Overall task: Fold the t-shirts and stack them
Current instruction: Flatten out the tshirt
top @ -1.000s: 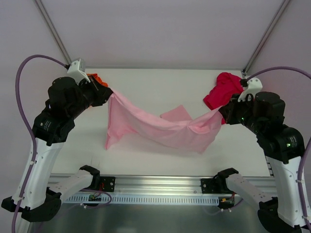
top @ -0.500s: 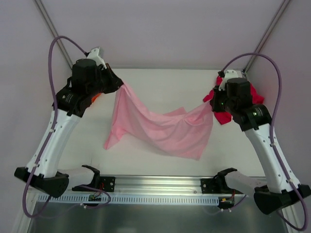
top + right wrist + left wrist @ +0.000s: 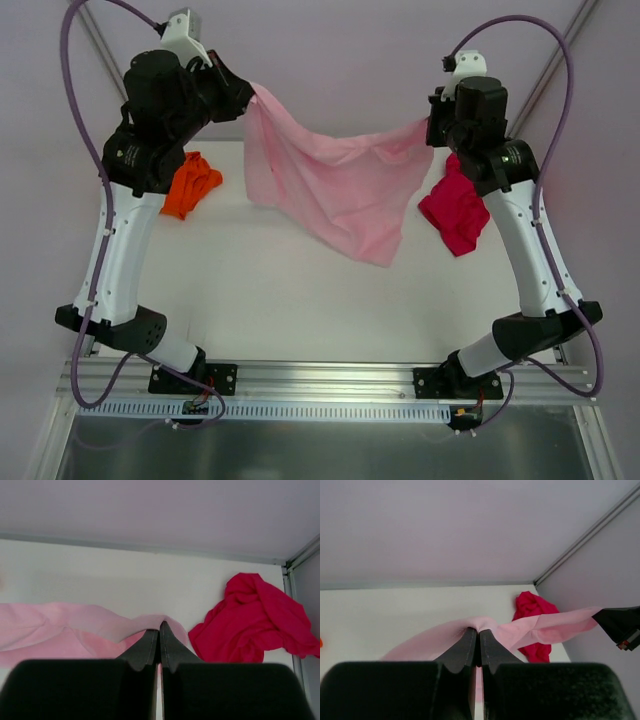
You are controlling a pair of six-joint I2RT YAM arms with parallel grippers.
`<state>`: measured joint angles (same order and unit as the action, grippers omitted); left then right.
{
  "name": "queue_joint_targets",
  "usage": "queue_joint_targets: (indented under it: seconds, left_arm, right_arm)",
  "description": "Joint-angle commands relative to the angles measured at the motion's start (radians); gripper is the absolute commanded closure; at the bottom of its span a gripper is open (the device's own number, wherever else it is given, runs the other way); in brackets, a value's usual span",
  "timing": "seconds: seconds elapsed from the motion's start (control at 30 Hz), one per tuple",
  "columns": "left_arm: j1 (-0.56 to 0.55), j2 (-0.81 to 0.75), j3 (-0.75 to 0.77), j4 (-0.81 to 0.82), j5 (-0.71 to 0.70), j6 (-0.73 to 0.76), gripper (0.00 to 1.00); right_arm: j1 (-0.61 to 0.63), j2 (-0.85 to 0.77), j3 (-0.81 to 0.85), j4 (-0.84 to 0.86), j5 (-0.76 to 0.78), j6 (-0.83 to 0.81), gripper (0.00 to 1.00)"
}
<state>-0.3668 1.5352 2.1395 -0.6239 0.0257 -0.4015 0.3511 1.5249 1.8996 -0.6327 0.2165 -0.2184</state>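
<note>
Top external shows me both pinch points, and on my wrist cams the left gripper [image 3: 479,631] and right gripper [image 3: 159,626] are each clamped on the pink tee [image 3: 335,185]. It sags, wrinkled, between them above the table [image 3: 300,290].

The light pink thin cloth t-shirt [image 3: 340,190] hangs in the air above the white tabletop [image 3: 300,300], strung between two gripped spots. One is pinched in the closed left end effector [image 3: 252,97], the other in the closed right end effector [image 3: 428,128]. Its top edge sags in the middle, and the loose cloth drapes down to a wrinkled point. The bright orange cloth t-shirt [image 3: 190,186] lies crumpled at the tabletop's left side. The crimson red cloth t-shirt [image 3: 458,212] lies bunched in a heap at the right side, well apart from the orange one.
</note>
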Motion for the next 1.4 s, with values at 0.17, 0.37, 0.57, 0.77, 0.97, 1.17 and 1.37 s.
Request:
queue_joint_targets:
  seconds: [0.17,0.37,0.57,0.77,0.97,1.17,1.37]
  left_arm:
    - [-0.003,-0.193,-0.093,0.027,0.115,-0.008,1.00]
    - [-0.009,-0.414,-0.300,0.053,0.256,-0.028,1.00]
    - [-0.009,-0.584,-0.280,0.010,0.289,-0.005,1.00]
    - [-0.009,-0.652,-0.214,-0.051,0.368,0.009,1.00]
    - [-0.009,-0.696,-0.228,-0.057,0.424,0.001,1.00]
    - [-0.009,-0.693,-0.253,-0.065,0.405,0.004,1.00]
    - [-0.009,-0.624,-0.401,-0.047,0.258,0.049,1.00]
  right_arm:
    - [0.026,-0.147,0.066,-0.010,0.041,-0.065,0.99]
    - [0.042,-0.347,0.004,-0.097,-0.025,-0.052,0.99]
    - [0.043,-0.534,-0.011,-0.194,-0.092,-0.029,0.99]
    - [0.042,-0.655,0.039,-0.327,-0.213,0.043,0.99]
    - [0.038,-0.743,0.026,-0.301,-0.275,0.090,0.99]
    - [0.037,-0.735,-0.057,-0.270,-0.235,0.056,0.99]
    - [0.035,-0.625,-0.221,-0.113,-0.161,0.030,0.99]
